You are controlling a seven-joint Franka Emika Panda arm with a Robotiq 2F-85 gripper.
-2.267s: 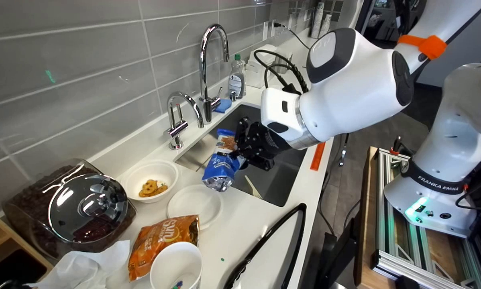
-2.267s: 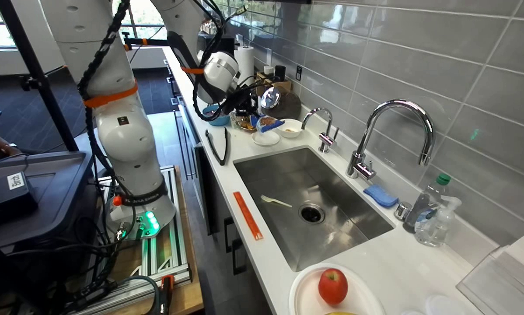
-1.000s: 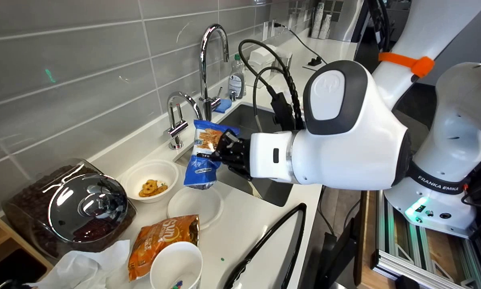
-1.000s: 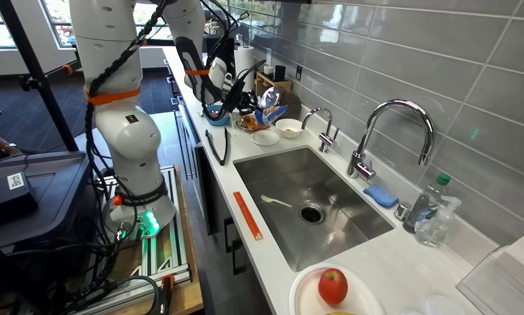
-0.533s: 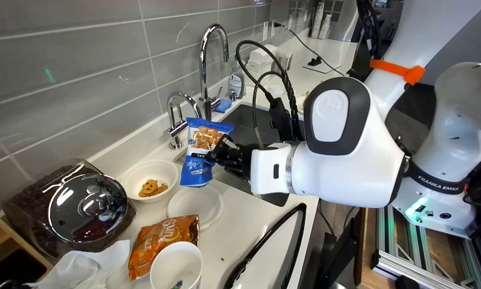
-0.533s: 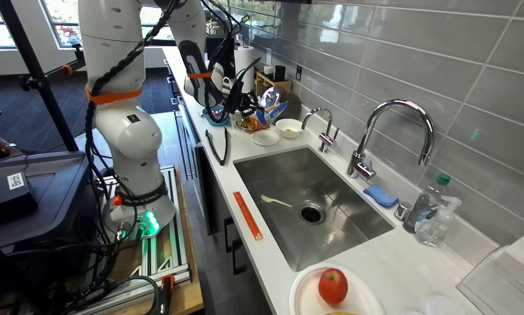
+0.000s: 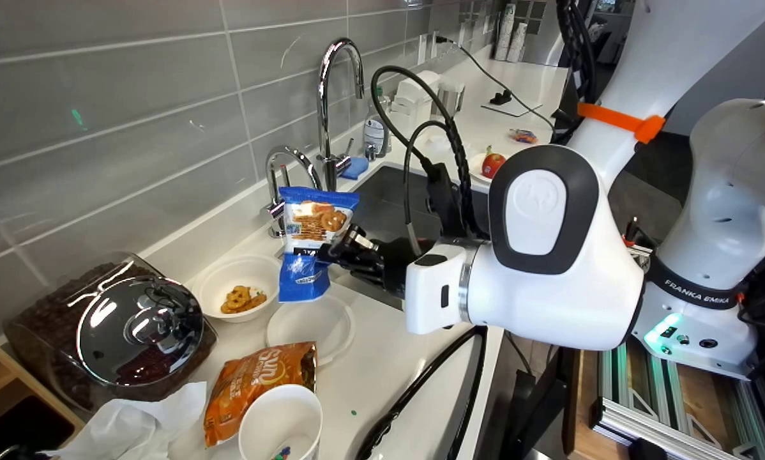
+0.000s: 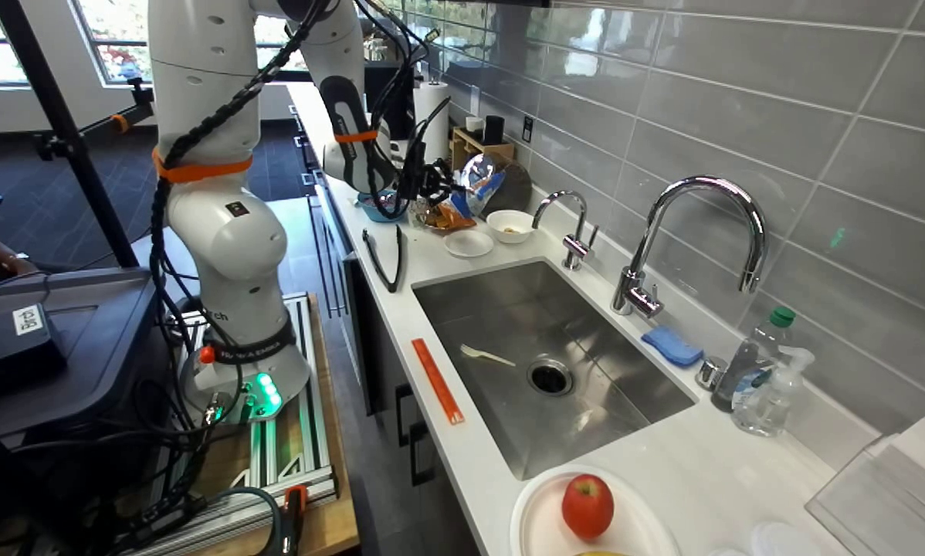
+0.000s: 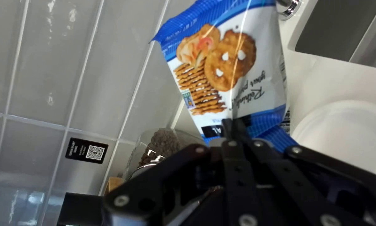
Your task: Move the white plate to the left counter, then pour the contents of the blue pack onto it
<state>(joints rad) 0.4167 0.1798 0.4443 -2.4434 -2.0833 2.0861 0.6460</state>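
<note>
In an exterior view, a lidded jar (image 7: 136,335) stands left on the table (image 7: 389,364) beside a bowl (image 7: 229,271); an orange bag (image 7: 259,383) partly hides the white plate (image 7: 312,327). Right of the bowl, fingers (image 7: 355,257) grip the blue pack (image 7: 302,236) aloft.

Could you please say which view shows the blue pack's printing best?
The wrist view: the blue pack is close, its printing large, though one corner is cut off. In an exterior view the pack shows smaller but top to bottom; in an exterior view the pack is smallest, its print unreadable.
</note>
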